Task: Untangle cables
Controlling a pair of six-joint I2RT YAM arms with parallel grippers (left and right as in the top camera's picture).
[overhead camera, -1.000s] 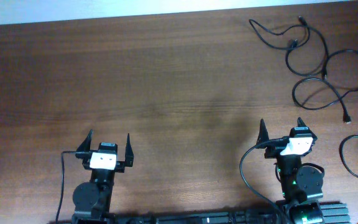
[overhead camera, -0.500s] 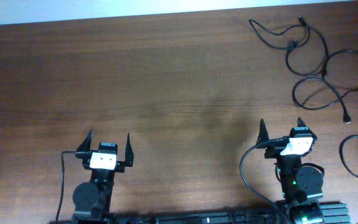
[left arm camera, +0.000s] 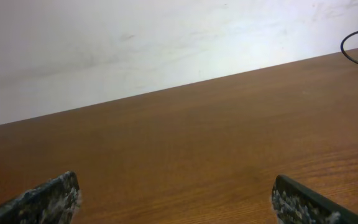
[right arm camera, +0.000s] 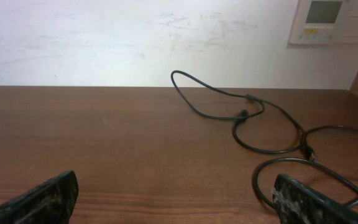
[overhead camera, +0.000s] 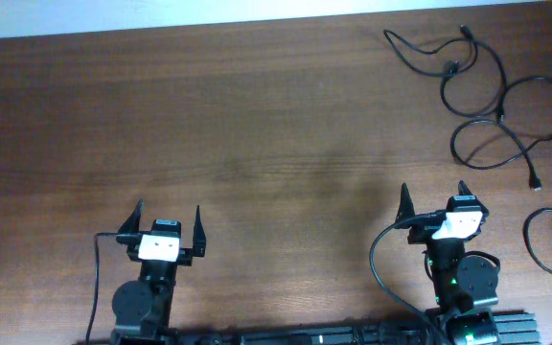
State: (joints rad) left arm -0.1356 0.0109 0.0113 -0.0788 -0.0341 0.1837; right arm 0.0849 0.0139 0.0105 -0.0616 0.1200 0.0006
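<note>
The cables [overhead camera: 499, 117] are thin black cords lying in loose, crossing loops at the table's far right corner. A separate small cable loop [overhead camera: 526, 235] lies at the right edge. My left gripper [overhead camera: 169, 209] stands open near the front left, far from them, with only bare wood between its fingers [left arm camera: 48, 199]. My right gripper [overhead camera: 432, 189] is open at the front right, short of the cables. In the right wrist view the cables [right arm camera: 238, 117] lie ahead and to the right, and one loop [right arm camera: 257, 180] curves just beside the right finger [right arm camera: 303, 199]. The left wrist view catches only a cable arc [left arm camera: 343, 48] at its far right.
The brown wooden table [overhead camera: 257, 125] ends at a white wall behind. A white wall panel [right arm camera: 331, 20] shows at the upper right of the right wrist view. The right arm's own thick black wire [overhead camera: 377, 259] loops beside its base.
</note>
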